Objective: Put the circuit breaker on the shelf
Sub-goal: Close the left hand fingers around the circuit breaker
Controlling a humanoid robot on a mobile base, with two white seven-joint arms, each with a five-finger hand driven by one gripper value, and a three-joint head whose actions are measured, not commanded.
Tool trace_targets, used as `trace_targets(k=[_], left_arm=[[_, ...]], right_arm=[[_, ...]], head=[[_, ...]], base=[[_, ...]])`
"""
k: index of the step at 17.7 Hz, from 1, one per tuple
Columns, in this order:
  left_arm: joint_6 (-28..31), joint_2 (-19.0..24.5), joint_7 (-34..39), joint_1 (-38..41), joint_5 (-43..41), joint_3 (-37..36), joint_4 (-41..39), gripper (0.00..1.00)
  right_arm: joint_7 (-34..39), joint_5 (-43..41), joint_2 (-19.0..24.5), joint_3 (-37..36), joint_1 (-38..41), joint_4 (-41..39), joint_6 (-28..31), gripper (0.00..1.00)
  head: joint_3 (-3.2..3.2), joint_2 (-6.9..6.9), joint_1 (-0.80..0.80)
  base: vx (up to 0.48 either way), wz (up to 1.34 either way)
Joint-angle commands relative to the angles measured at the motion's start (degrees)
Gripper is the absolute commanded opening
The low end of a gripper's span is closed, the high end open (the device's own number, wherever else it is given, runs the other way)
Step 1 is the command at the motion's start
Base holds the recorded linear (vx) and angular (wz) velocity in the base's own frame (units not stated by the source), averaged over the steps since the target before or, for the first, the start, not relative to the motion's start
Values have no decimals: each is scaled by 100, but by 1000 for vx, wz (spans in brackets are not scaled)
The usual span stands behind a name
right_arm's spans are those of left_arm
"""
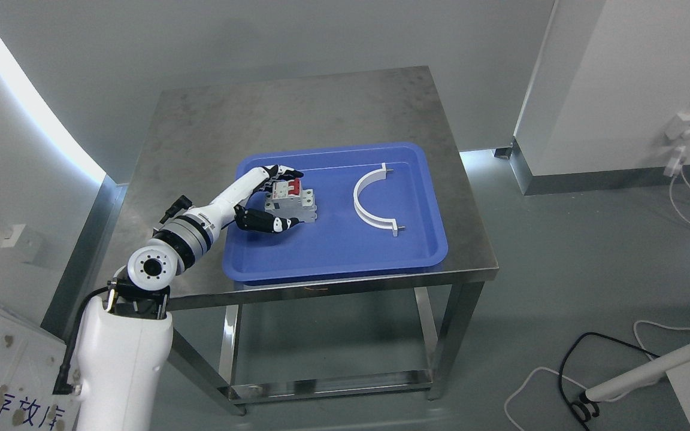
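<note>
**Left robot hand cupped around the circuit breaker in the blue tray**

A steel bench (333,108) with a dull, mottled top fills the middle of the head view, standing on a grey floor with a lower rail visible between its legs. On its near half lies a blue tray (333,251), rectangular with rounded corners and a raised rim, its front edge close to the bench's front edge.

The left arm (195,224) rises from the lower left, white with a black-ringed joint, and reaches over the tray's left rim. At its end the left robot hand (270,200) is partly closed around the circuit breaker (290,200): the upper fingers (285,173) curl over the far side of the breaker, and the black-tipped thumb lies along its near side. Contact looks likely on both sides, but whether the grip is firm cannot be told.

The circuit breaker sits in the left part of the tray, resting on the tray floor, a grey-white block with red switch levers on top.

To its right, well apart from it, a white half-ring bracket (372,200) lies flat in the tray, open side facing right.

At the lower right, a white tubular part (650,371) slants in above loose cables on the floor.
</note>
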Motion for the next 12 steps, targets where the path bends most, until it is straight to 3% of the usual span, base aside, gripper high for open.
trace_targets(k=[1, 6, 9, 11, 12], left_arm=[[-31, 55, -11, 33, -42, 45, 81, 60], [-417, -7, -2, 16, -77, 54, 81, 34], [-567, -85, 42, 25, -77, 141, 90, 24], [-777, -532, 24, -28, -7, 570, 90, 11], [-892, -865, 24, -106, 89, 851, 81, 10]], right_arm=[[-3, 0, -100, 0, 0, 0, -1, 100], [-3, 0, -100, 0, 0, 0, -1, 100], [-3, 0, -100, 0, 0, 0, -1, 100], [-3, 0, -100, 0, 0, 0, -1, 100], [-3, 0, -100, 0, 0, 0, -1, 100]], head=[[0, 0, 0], [0, 0, 0], [0, 0, 0], [0, 0, 0], [0, 0, 0]], base=[[0, 0], [0, 0], [0, 0], [0, 0], [0, 0]])
